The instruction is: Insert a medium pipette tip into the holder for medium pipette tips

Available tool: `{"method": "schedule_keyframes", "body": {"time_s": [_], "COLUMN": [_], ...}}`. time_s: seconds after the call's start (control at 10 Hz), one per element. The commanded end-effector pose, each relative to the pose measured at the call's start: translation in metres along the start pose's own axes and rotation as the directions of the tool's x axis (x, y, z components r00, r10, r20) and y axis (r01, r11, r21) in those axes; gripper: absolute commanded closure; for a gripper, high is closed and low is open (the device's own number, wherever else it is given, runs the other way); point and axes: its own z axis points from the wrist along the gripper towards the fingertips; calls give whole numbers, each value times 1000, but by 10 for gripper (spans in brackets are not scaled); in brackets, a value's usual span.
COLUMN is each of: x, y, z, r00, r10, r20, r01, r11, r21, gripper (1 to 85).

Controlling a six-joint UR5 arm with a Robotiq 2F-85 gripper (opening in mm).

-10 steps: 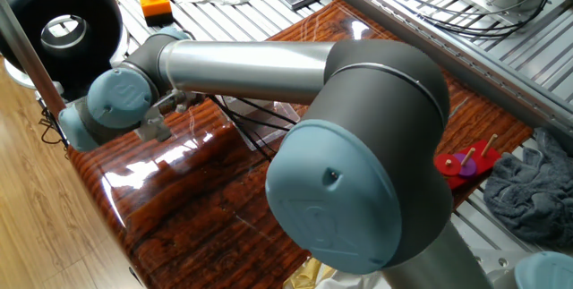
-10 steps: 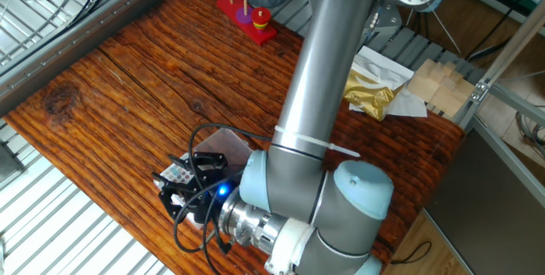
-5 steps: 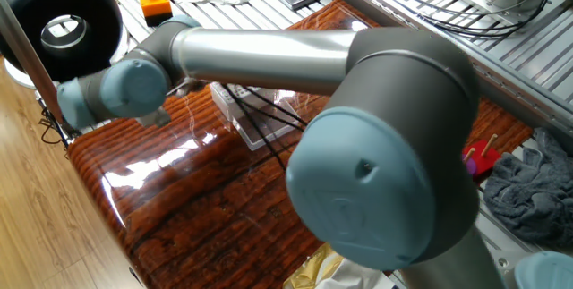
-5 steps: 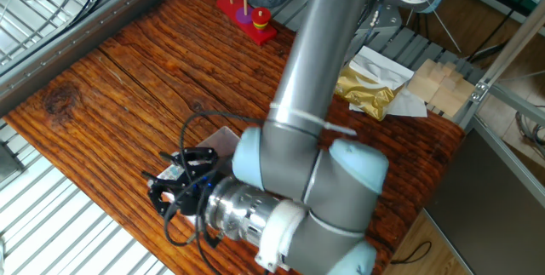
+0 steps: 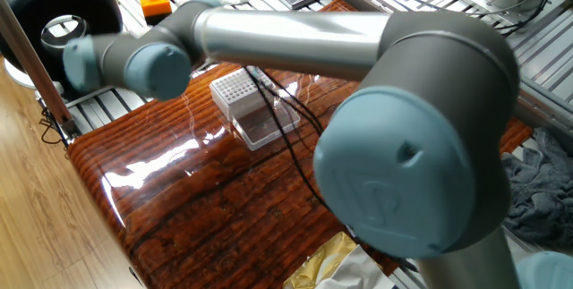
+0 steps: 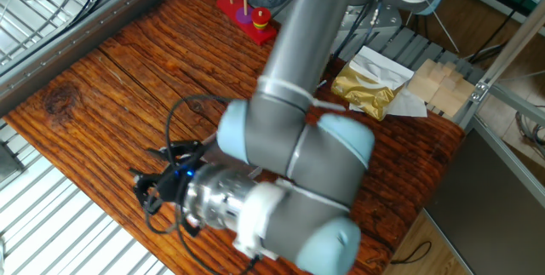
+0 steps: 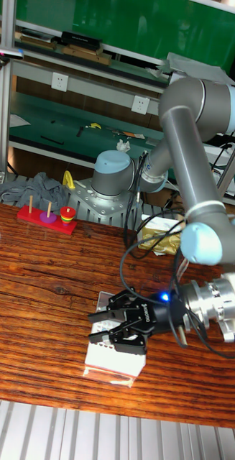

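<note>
While the tool (image 7: 106, 321) hangs spread, the clear holder (image 5: 243, 103) shows its white grid.

Table (image 6: 128, 71): wood, reddish-brown, strong grain; rough-looking in the other fixed view, glossy with white glare in one fixed view.
Holder (image 5: 242, 101): clear glossy plastic walls, matt white perforated top.
Arm (image 5: 295, 34): smooth satin grey metal tubes; joint caps (image 5: 407, 195) of matt blue-grey plastic.
Gripper (image 7: 116, 321): matt black body; polished silver metal wrist flange (image 7: 214, 305).
Cables (image 7: 131, 248): black, smooth rubber sheath.
Cloth (image 5: 537, 195): grey, crumpled, matt.
Bag (image 6: 362, 92): shiny crinkled gold foil.
Ring toy (image 7: 49, 215): glossy red base, coloured rings.
</note>
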Motion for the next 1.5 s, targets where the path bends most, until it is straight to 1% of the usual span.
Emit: {"method": "schedule_keyframes", "body": {"time_s": [0.0, 0.1, 0.2, 0.4, 0.5, 0.7, 0.9, 1.0, 1.1, 1.2, 1.4], "x": [-12, -19, -25, -10, -8, -16, -24, -29, -37, -42, -47], "y": [-12, -9, -7, -6, -3, 3, 6, 6, 7, 9, 14], "z": [6, 2, -4, -2, 0, -5, -14, -17, -23, -27, -33], "r00": [979, 964, 943, 934, 923, 892, 864, 848, 826, 808, 786], "r10": [51, 83, 113, 128, 146, 192, 231, 247, 263, 279, 302], "r20": [199, 254, 314, 333, 355, 409, 447, 470, 499, 520, 540], "r01": [-55, -84, -109, -125, -142, -184, -219, -233, -244, -253, -266], "r11": [998, 996, 994, 992, 989, 981, 973, 968, 964, 960, 953], "r21": [10, -8, -29, -31, -38, -59, -79, -89, -105, -121, -146], "gripper": [457, 470, 490, 527, 543, 553, 593, 603, 607, 613, 633]}}
